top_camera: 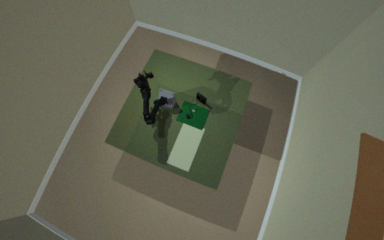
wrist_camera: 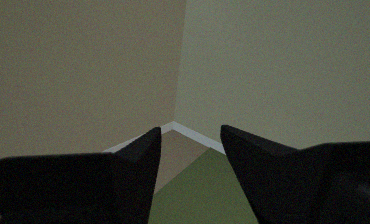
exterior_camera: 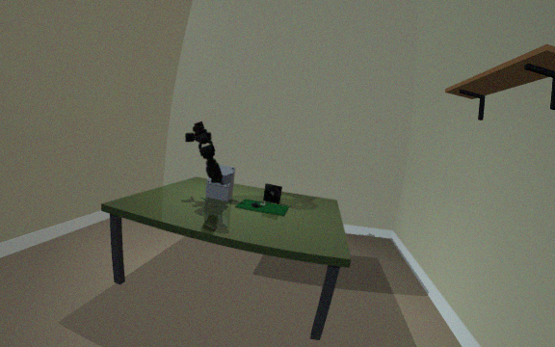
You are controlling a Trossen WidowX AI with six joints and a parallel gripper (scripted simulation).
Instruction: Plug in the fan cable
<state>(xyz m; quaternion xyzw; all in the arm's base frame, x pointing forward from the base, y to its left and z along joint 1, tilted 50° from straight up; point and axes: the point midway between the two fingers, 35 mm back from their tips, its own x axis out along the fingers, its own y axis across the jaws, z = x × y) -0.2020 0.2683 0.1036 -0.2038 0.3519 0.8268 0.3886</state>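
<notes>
Plug seating unconfirmed; header (top_camera: 194, 111) detail too small.
Jaws (top_camera: 143, 75) (exterior_camera: 199, 126) stand part open, gripping nothing, well apart from board (top_camera: 197, 121) (exterior_camera: 274, 209).

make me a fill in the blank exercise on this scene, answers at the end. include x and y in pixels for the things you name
The circuit board (top_camera: 197, 124) (exterior_camera: 277, 210) is coloured ____.
The gripper (top_camera: 145, 76) (exterior_camera: 195, 129) (wrist_camera: 191, 131) holds ____.
The table (top_camera: 139, 133) (exterior_camera: 162, 207) (wrist_camera: 201, 200) stands on dark ____.
The wooden shelf (top_camera: 369, 187) (exterior_camera: 509, 72) is mounted on the ____.

Missing words: green; nothing; legs; wall
</notes>
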